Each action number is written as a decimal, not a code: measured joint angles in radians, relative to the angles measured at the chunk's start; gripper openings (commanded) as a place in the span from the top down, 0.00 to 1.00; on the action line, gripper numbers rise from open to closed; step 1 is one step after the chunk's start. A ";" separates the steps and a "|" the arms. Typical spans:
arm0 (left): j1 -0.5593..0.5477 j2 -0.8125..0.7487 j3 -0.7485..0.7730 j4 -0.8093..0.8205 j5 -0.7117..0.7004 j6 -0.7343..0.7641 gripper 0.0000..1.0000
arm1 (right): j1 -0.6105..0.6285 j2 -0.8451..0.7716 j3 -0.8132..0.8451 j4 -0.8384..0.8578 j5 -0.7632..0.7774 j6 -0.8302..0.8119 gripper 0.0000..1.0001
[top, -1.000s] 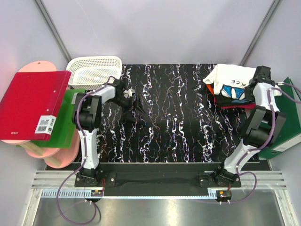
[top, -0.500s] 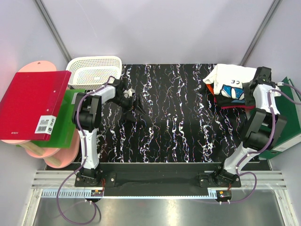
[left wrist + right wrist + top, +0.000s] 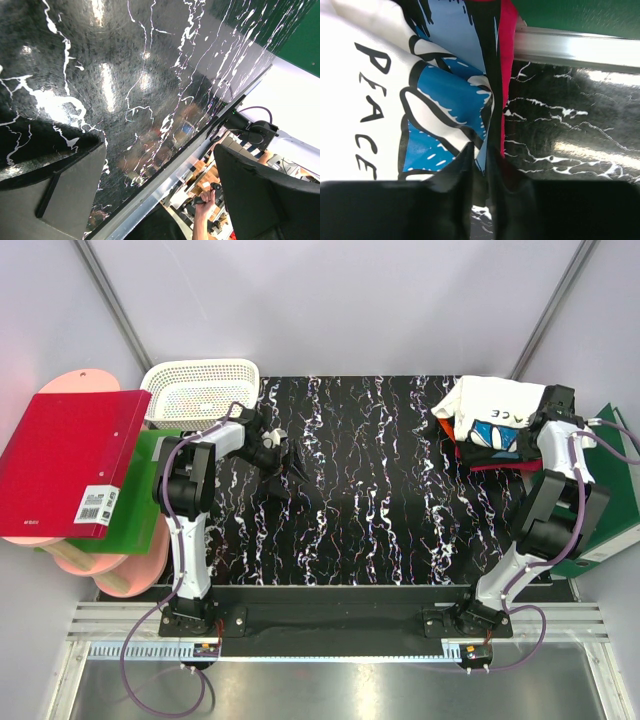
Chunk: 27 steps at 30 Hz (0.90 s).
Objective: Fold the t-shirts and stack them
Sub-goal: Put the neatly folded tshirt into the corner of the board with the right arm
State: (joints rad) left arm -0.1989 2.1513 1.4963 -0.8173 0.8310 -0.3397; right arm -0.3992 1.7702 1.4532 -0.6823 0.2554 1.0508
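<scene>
Edged slightly rightward, right tool (image 3: 480, 150) pinched narrow on edge of black t-shirt (image 3: 445, 95), likely for straightening the folded stack; left tool (image 3: 160, 150) spread wide, idle.

Soft matt cloth t-shirts (image 3: 492, 423) rest on a glossy, reflective marbled table (image 3: 380, 502).
</scene>
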 measured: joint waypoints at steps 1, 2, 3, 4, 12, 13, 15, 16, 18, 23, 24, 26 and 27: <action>0.000 0.000 0.000 0.000 0.000 0.000 0.01 | 0.000 0.002 0.002 0.000 0.004 -0.002 0.96; 0.000 0.000 0.000 0.000 0.000 0.000 0.01 | 0.000 0.007 0.008 -0.001 0.010 0.000 0.99; 0.000 0.000 0.000 0.000 0.000 0.000 0.01 | 0.000 0.014 0.015 -0.001 0.015 0.000 1.00; 0.000 -0.001 -0.001 0.001 0.000 0.000 0.01 | 0.000 0.020 0.022 0.002 0.017 -0.002 1.00; 0.000 -0.002 -0.003 0.003 0.000 0.000 0.01 | 0.001 0.028 0.040 0.008 0.005 -0.017 1.00; 0.000 -0.002 -0.003 0.004 0.000 0.000 0.01 | 0.002 0.028 0.042 0.014 -0.008 -0.021 1.00; 0.000 -0.002 -0.004 0.004 0.003 0.000 0.01 | 0.012 0.028 0.043 0.047 -0.045 -0.034 1.00; 0.000 -0.002 -0.005 0.004 0.003 0.000 0.01 | 0.021 0.031 0.047 0.066 -0.066 -0.042 1.00; 0.000 -0.002 -0.005 0.004 0.003 0.000 0.01 | 0.050 0.053 0.091 0.079 -0.107 -0.066 1.00; 0.000 -0.002 -0.006 0.005 0.005 0.000 0.01 | 0.154 0.209 0.332 0.145 -0.254 -0.132 1.00; 0.000 -0.002 -0.007 0.005 0.006 0.000 0.01 | 0.169 0.247 0.380 0.174 -0.300 -0.139 1.00; 0.000 -0.003 -0.009 0.006 0.007 0.000 0.01 | 0.198 0.325 0.475 0.208 -0.385 -0.144 1.00; 0.000 -0.005 -0.012 0.007 0.007 0.000 0.01 | 0.209 0.365 0.519 0.225 -0.430 -0.145 0.99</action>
State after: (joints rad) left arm -0.1986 2.1464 1.4845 -0.8101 0.8383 -0.3393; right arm -0.1902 2.1353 1.9720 -0.4572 -0.1745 0.9054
